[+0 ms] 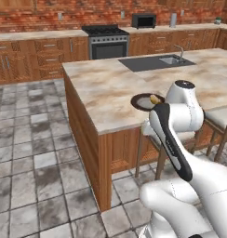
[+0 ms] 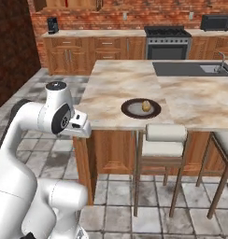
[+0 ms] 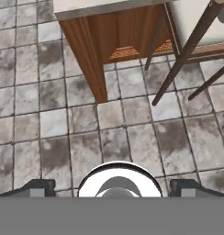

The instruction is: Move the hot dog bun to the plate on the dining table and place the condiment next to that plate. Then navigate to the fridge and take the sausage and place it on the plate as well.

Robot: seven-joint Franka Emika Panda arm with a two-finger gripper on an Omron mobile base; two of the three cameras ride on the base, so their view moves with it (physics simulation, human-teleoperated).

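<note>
In the hand view, the gripper [image 3: 112, 187] points down at floor tiles, its fingers [image 3: 38, 187] spread wide and holding nothing. The dining table [image 2: 111, 88] runs across the right base view's middle; centre frame, the hot dog bun [image 2: 146, 106] sits on the plate [image 2: 130, 110], near the table's front edge. A stool [image 2: 165, 140] stands just below the plate.

Red brick wall [image 1: 50, 18], grey stone-tile floor [image 1: 27, 139], perhaps a toaster oven [image 1: 143, 20]
</note>
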